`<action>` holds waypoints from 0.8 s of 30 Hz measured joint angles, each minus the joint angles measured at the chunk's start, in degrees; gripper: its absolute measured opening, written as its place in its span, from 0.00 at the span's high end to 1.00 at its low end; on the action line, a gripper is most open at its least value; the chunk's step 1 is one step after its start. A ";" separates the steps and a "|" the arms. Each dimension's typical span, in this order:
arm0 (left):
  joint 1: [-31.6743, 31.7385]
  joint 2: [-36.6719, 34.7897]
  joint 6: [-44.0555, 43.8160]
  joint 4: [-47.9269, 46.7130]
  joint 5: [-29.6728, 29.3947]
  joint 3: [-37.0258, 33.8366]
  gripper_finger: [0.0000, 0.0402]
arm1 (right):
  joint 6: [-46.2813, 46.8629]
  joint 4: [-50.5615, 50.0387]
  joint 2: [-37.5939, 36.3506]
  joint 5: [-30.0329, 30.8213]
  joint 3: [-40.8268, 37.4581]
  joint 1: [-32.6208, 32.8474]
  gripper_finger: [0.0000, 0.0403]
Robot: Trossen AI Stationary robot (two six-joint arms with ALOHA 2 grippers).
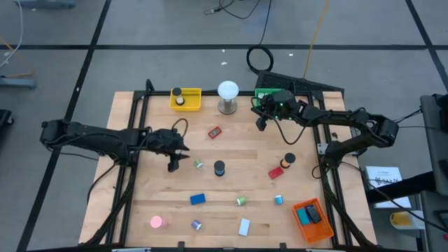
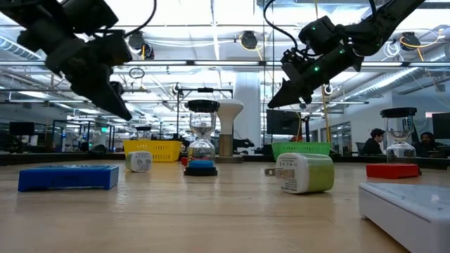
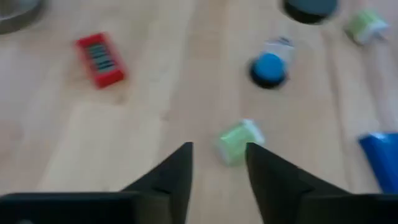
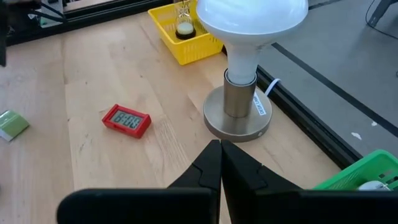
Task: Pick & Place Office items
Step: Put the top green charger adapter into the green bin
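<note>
Left gripper [image 1: 175, 166] fingers narrowly apart, empty, raised just beside green-and-white plug charger on bench [image 1: 231, 150]. Right gripper [image 1: 260, 124] fingers closed, empty, well beyond the charger, beside white lamp [image 1: 227, 96].

Small office items lie scattered on the bench [image 1: 140, 126]: a red block [image 1: 214, 131], a green-and-white plug charger, a sand timer with black ends [image 1: 220, 168], a blue block [image 1: 197, 199], a pink disc [image 1: 156, 222], and a white block [image 1: 243, 227].
</note>
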 joint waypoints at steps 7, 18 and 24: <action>-2.70 13.29 11.06 1.75 0.25 3.94 0.35 | 0.00 -0.09 0.00 0.00 0.00 0.00 1.00; -4.90 25.82 22.30 2.41 -1.00 9.67 0.27 | -1.31 -0.55 0.00 -0.02 0.04 0.00 1.00; -4.91 27.71 23.08 2.21 -0.90 9.67 0.36 | -1.52 -0.55 0.00 -0.04 0.09 0.00 1.00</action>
